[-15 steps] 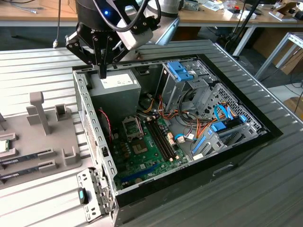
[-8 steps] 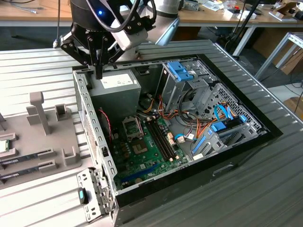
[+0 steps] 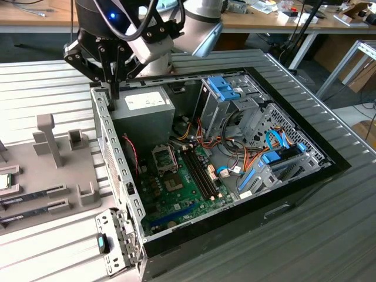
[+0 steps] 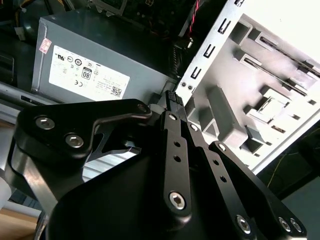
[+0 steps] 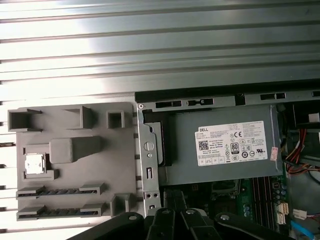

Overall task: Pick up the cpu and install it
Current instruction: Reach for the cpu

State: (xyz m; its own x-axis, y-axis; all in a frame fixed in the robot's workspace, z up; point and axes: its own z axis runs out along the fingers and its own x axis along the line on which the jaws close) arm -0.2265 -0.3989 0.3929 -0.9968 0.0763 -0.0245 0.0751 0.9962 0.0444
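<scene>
The cpu [image 3: 4, 181] is a small silver square with a thin green edge, lying in a pocket of the grey holder tray [image 3: 64, 170] at the exterior view's left; the first wrist view shows the cpu [image 5: 35, 164] lying flat there. My gripper [image 3: 113, 91] hangs above the back corner of the open computer case, beside the grey power supply [image 3: 144, 106], well away from the cpu. In the second wrist view the gripper [image 4: 172, 97] is shut with nothing between its fingers. The dark socket frame [image 3: 164, 158] sits on the green motherboard [image 3: 176, 200].
Long memory sticks [image 5: 60, 191] lie in slots of the holder tray [image 5: 75, 150]. The case's metal side wall [image 3: 114, 170] stands between tray and motherboard. Drive cages [image 3: 226, 97] and orange and blue cables [image 3: 258, 158] crowd the case's far side. Ribbed metal tabletop [image 3: 329, 235] surrounds everything.
</scene>
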